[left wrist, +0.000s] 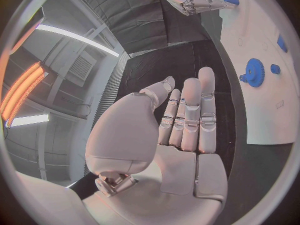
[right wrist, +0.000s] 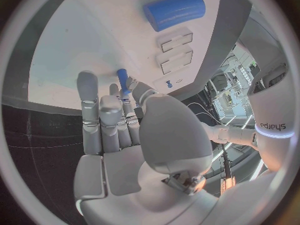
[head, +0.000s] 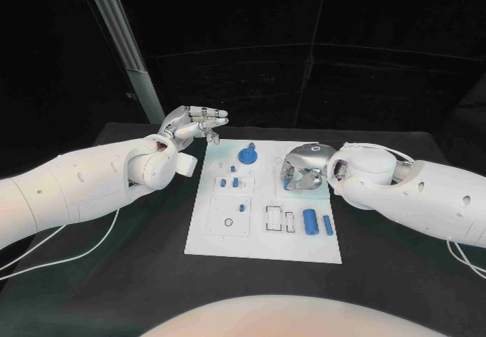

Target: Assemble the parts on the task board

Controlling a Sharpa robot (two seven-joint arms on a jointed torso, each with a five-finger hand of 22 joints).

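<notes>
The white task board point(head: 265, 239) lies mid-table. My right hand point(head: 304, 172) hovers over the board's right side and pinches a small blue peg point(right wrist: 122, 80) between thumb and fingers; the peg's tip point(head: 291, 184) peeks out below the hand. My left hand point(head: 192, 125) is raised off the board's far left corner, fingers extended and holding nothing point(left wrist: 184, 125). A blue gear point(head: 248, 154) stands on the board's far part point(left wrist: 253, 72). A large blue cylinder point(head: 310, 221) and a thinner one point(head: 327, 225) lie near the board's right edge. Small blue pegs point(head: 235, 182) sit mid-board.
Empty rectangular slots point(head: 275, 217) lie left of the large cylinder point(right wrist: 175, 10). A round hole point(head: 229, 222) is at the board's near left. White cables point(head: 81, 253) trail over the black table on both sides. A grey post point(head: 137, 63) stands behind the left arm.
</notes>
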